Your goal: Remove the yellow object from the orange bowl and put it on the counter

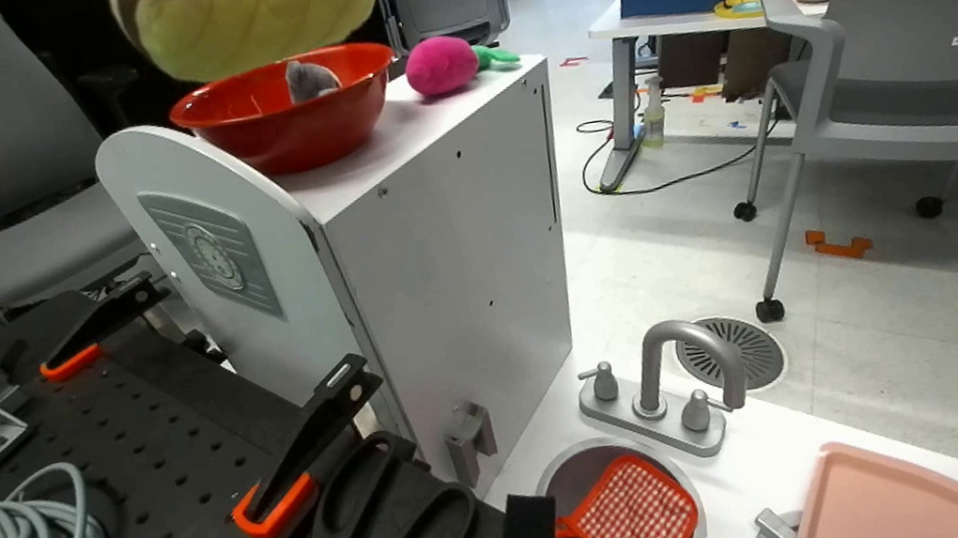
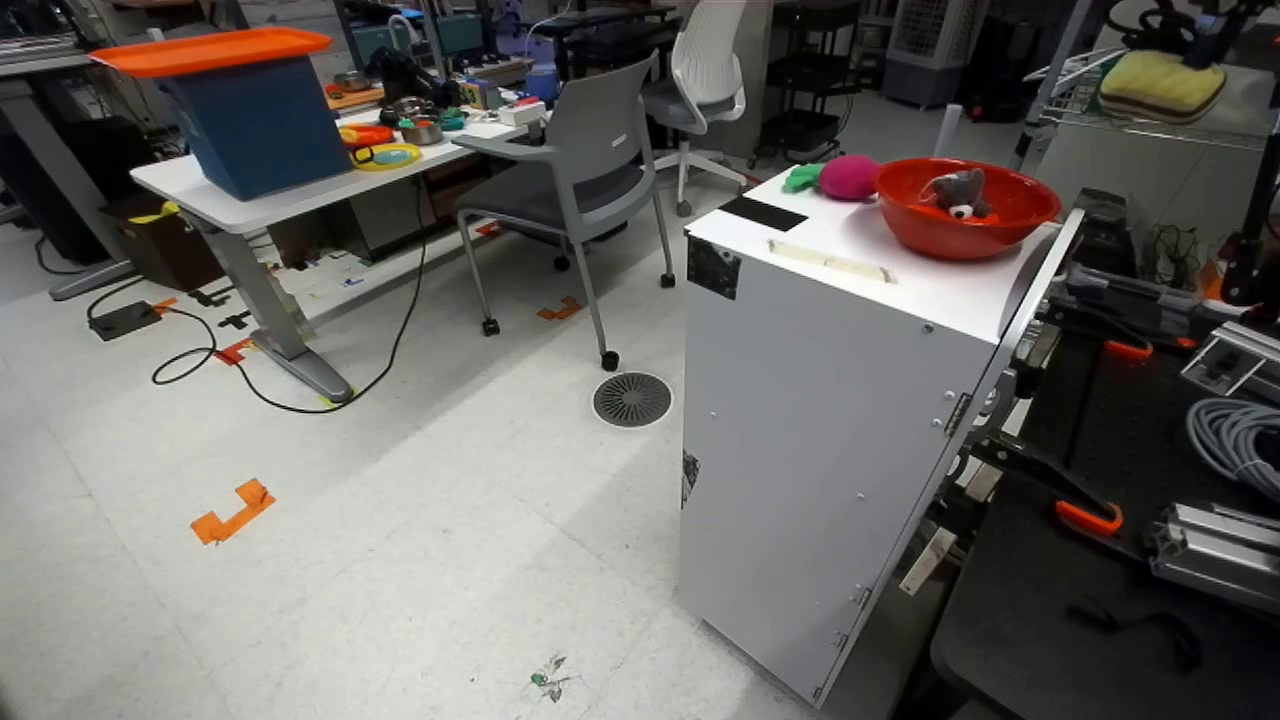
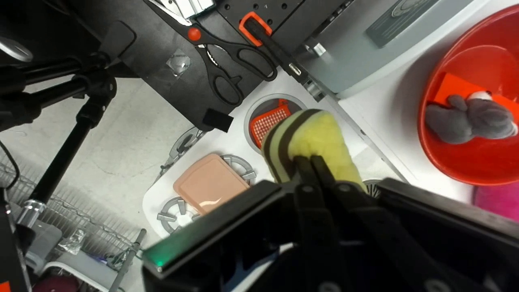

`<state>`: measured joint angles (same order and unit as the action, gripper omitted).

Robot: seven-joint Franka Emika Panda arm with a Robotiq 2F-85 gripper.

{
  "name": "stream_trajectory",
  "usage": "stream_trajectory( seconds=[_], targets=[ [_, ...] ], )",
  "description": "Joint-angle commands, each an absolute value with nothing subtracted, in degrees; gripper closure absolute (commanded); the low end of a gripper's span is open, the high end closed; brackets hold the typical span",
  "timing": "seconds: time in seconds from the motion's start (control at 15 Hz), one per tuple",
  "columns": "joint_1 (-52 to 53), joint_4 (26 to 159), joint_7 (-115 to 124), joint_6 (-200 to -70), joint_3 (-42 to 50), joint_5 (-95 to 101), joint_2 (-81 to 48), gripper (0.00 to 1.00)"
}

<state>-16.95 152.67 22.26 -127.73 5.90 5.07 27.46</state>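
Off the edge of the counter (image 2: 850, 228), mid-air: one yellow plush (image 3: 320, 138), gripper (image 3: 309, 160) jaws clamped on it. Removal looks done; next likely calls for bringing it over the counter, lowering, releasing. On the counter: one orange bowl (image 2: 960, 238) near the rounded panel (image 1: 221, 255) edge, one grey plush (image 2: 962, 192) inside; one pink plush (image 1: 441, 66) beside.

A grey chair (image 2: 605, 135) stands beside a desk (image 2: 190, 185) on pale flooring (image 2: 400, 560).
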Motion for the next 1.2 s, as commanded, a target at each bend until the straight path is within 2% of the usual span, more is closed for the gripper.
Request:
stream_trajectory(
  seconds=[0.0,0.6,1.13],
  targets=[
    [-17.24,147.42,21.48,-123.47,6.47,4.28,24.21,0.99],
    [-16.43,139.91,17.73,-121.51,10.3,1.88,15.39,0.99],
    [-14.98,144.37,18.85,-134.02,6.66,12.35,15.15,0.99]
  ],
)
